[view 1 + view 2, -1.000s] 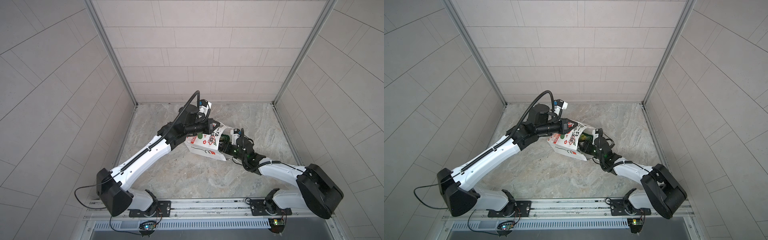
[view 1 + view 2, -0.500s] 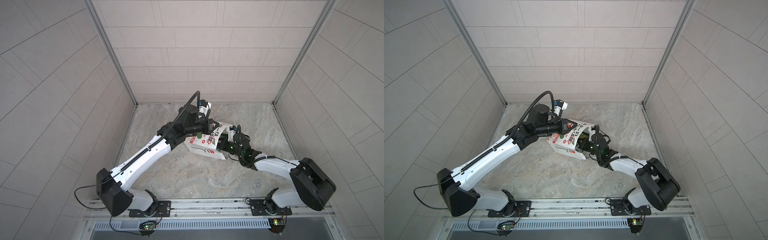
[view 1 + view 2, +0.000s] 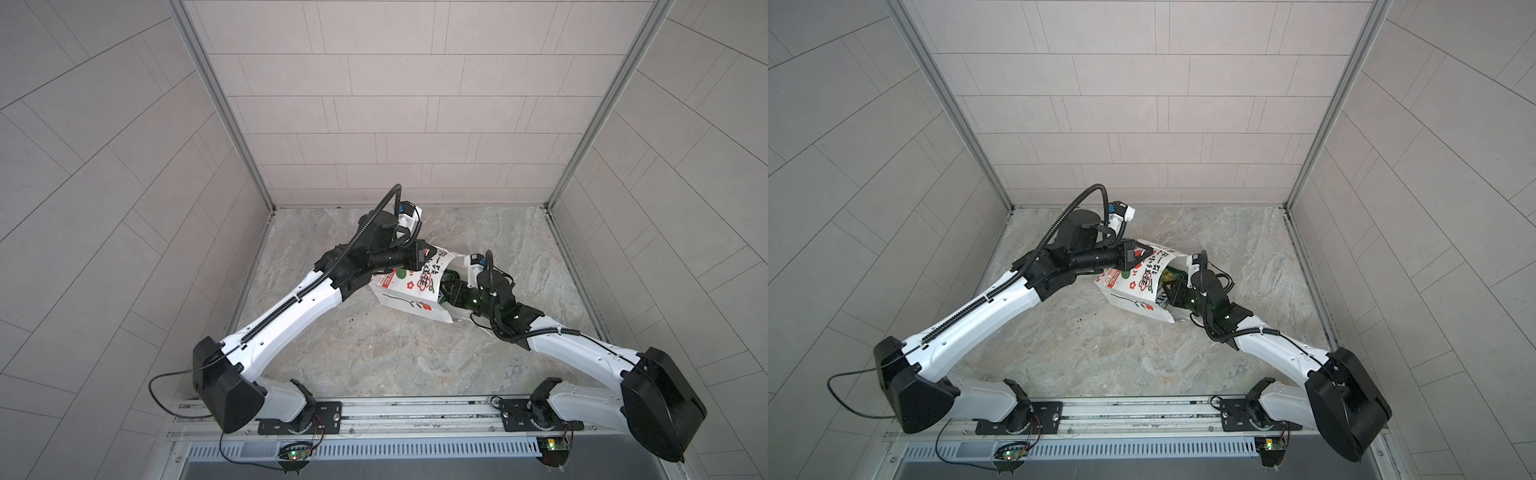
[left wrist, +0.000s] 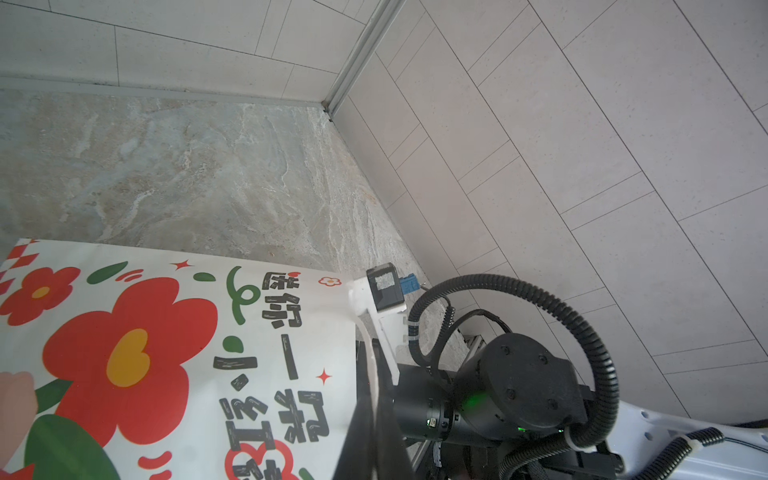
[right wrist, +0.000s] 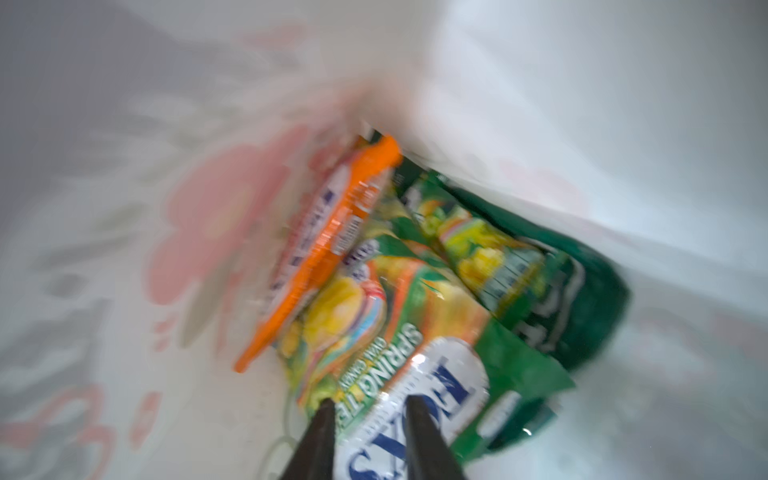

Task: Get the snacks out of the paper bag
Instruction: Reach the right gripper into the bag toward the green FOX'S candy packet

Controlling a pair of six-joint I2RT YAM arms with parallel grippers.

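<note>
Left gripper pinches bag rim, likely to prop mouth open; right gripper inside, jaws apart astride FOX'S packet.

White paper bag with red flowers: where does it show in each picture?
Both top views: white paper bag at centre, lying on its side.
Left wrist: its printed face, close up.
Right wrist: its pale inside fills the frame.
Shared landmark: red flower print, faint from inside.
</note>
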